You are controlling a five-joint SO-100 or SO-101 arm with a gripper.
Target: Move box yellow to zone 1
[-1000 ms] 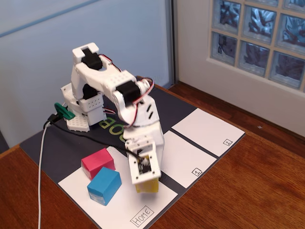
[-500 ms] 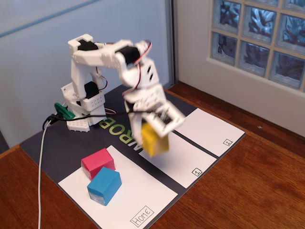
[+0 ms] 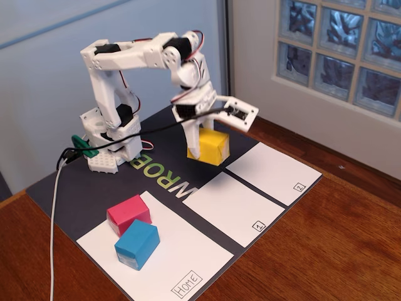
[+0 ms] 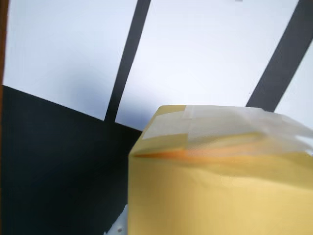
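Note:
The yellow box (image 3: 212,145) is held above the dark mat (image 3: 81,194) at the back, just behind the white sheets. My gripper (image 3: 203,150) reaches down onto it; one white finger (image 3: 193,143) lies against its left face and the other is hidden behind it. The jaws look closed on the box. In the wrist view the yellow box (image 4: 220,186), taped across its top, fills the lower right, with a bit of finger (image 4: 117,226) at its left. The white zone 1 sheet (image 3: 235,207), with its "1" label, lies in front of the box.
The zone 2 sheet (image 3: 272,172) lies to the right of zone 1. The Home sheet (image 3: 182,263) at the front holds a pink box (image 3: 127,213) and a blue box (image 3: 136,243). The arm's base (image 3: 109,153) and a white cable (image 3: 55,213) are on the left.

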